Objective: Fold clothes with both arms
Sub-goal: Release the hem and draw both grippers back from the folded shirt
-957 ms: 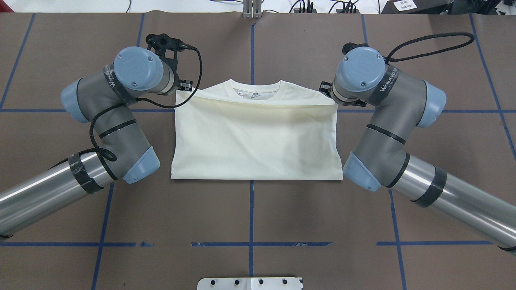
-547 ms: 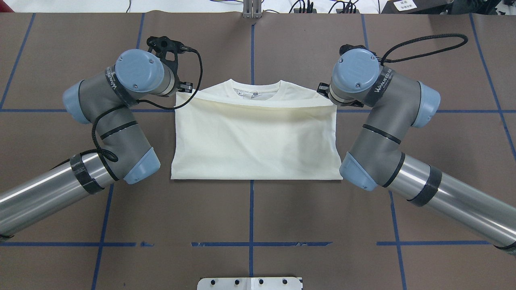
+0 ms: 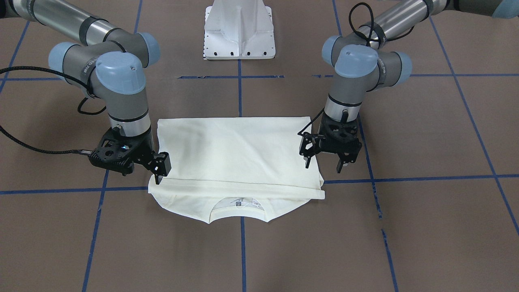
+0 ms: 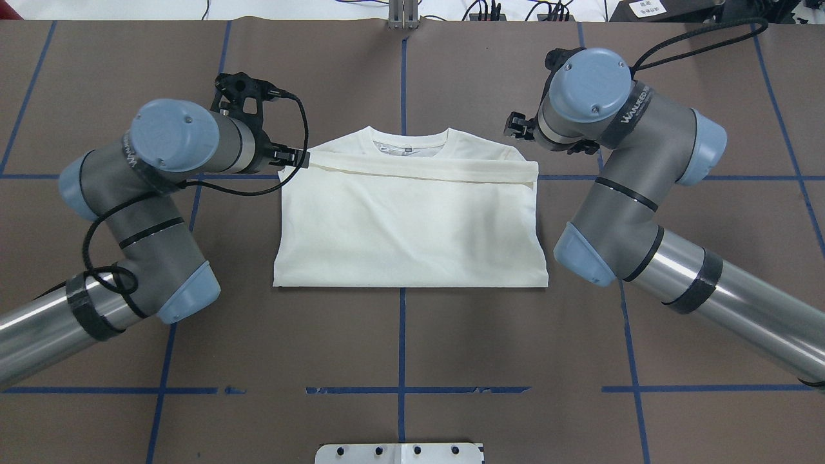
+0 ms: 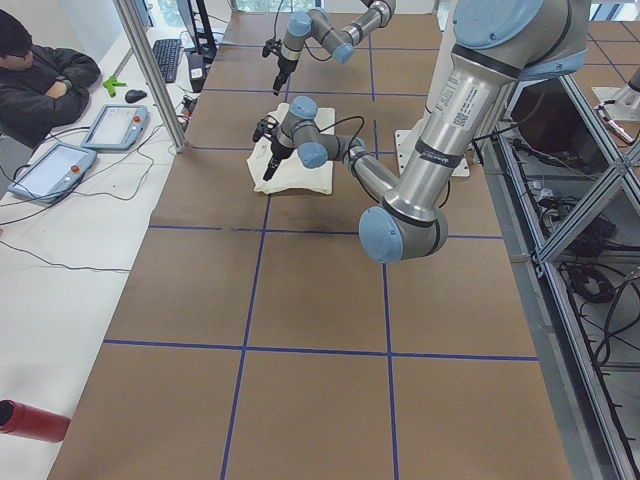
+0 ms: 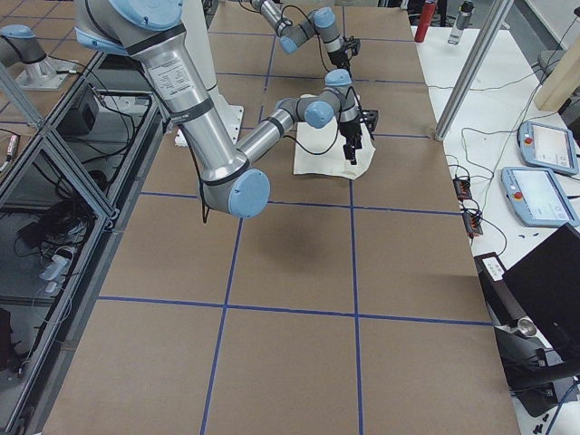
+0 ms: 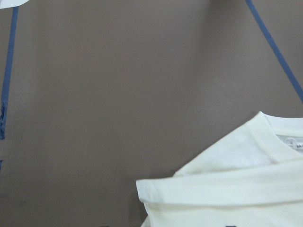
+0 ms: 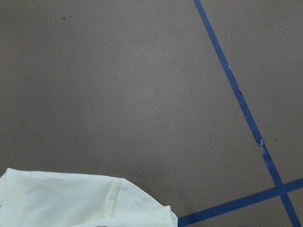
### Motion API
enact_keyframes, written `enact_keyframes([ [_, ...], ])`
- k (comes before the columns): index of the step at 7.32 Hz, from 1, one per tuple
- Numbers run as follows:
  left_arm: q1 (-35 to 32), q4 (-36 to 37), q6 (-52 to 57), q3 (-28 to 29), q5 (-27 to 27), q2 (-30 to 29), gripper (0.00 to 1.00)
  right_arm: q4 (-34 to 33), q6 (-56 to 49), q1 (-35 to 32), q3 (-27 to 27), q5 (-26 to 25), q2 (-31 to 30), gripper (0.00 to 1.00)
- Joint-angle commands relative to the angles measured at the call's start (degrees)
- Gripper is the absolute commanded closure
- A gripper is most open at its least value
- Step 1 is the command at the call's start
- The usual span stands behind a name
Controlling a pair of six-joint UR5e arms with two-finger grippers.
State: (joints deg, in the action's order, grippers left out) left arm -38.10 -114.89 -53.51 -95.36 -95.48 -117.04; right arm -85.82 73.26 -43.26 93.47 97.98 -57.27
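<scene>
Overhead from behind, front camera opposite, distant side views, close wrist cameras, all sharing shirt [image 4: 406, 225]

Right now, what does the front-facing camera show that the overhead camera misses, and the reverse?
Front-facing only: the black left gripper's two fingers hanging spread apart, and the whole white metal pedestal base. Overhead only: the brown table right to its far edge, with black cables beyond it. Both: the folded cream-white T-shirt with its ribbed round collar, the grey-and-silver left arm and right arm, and blue tape lines.

A brown table [image 4: 515, 341] gridded with blue tape [image 4: 401, 335] bears a folded cream T-shirt [image 4: 406, 232] and white base [image 3: 239, 32].
</scene>
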Motion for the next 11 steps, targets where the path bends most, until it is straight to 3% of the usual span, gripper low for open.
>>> enact_keyframes([
  [1, 5.0, -0.5, -3.1, -10.4, -0.6, 9.1, 0.00, 0.5, -1.2, -0.8, 1.1, 1.2, -0.3, 0.00],
  [2, 7.5, -3.8, -7.0, -10.7, -0.1, 11.6, 0.01, 0.5, -1.2, -0.8, 1.4, 1.2, -0.5, 0.00],
  [4, 11.1, -10.2, -10.2, -9.8, 2.3, 15.6, 0.36, 0.5, -1.2, -0.8, 1.4, 1.2, -0.6, 0.00],
  [5, 12.1, -10.3, -11.5, -9.7, 2.7, 15.7, 0.41, 0.5, -1.2, -0.8, 1.5, 1.2, -0.7, 0.00],
  [9, 15.2, -10.4, -13.0, -9.1, 2.8, 15.3, 0.42, 0.5, -1.2, -0.8, 1.4, 0.9, -1.3, 0.00],
  [11, 15.3, -10.4, -13.0, -9.0, 2.8, 15.1, 0.53, 0.5, -1.1, -0.8, 1.5, 0.9, -1.4, 0.00],
])
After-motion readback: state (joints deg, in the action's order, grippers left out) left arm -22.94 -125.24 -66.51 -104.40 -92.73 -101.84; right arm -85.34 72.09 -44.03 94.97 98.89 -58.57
